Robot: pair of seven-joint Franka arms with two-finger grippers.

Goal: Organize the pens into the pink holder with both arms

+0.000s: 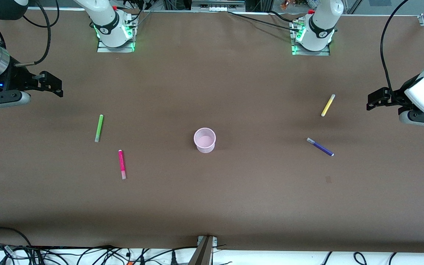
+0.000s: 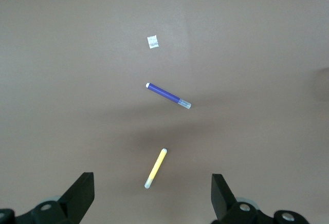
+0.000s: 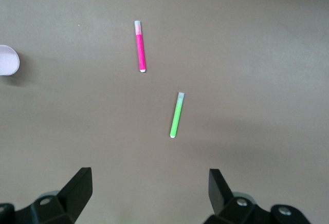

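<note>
The pink holder [image 1: 204,140] stands upright mid-table, with nothing showing inside it; its rim [image 3: 7,59] also shows in the right wrist view. Toward the right arm's end lie a green pen [image 1: 99,128] [image 3: 177,115] and a magenta pen [image 1: 122,164] [image 3: 140,47]. A yellow pen [image 1: 328,105] [image 2: 156,168] and a purple-blue pen [image 1: 320,147] [image 2: 168,95] lie toward the left arm's end. My right gripper [image 1: 55,86] [image 3: 149,188] hovers open over bare table near the green pen. My left gripper [image 1: 375,99] [image 2: 152,196] hovers open over bare table near the yellow pen. Neither holds anything.
The brown table [image 1: 212,206] spreads wide around the holder. A small white scrap [image 2: 152,41] lies near the purple-blue pen. Both arm bases [image 1: 114,33] [image 1: 313,36] stand along the table edge farthest from the front camera. Cables [image 1: 87,254] run along the nearest edge.
</note>
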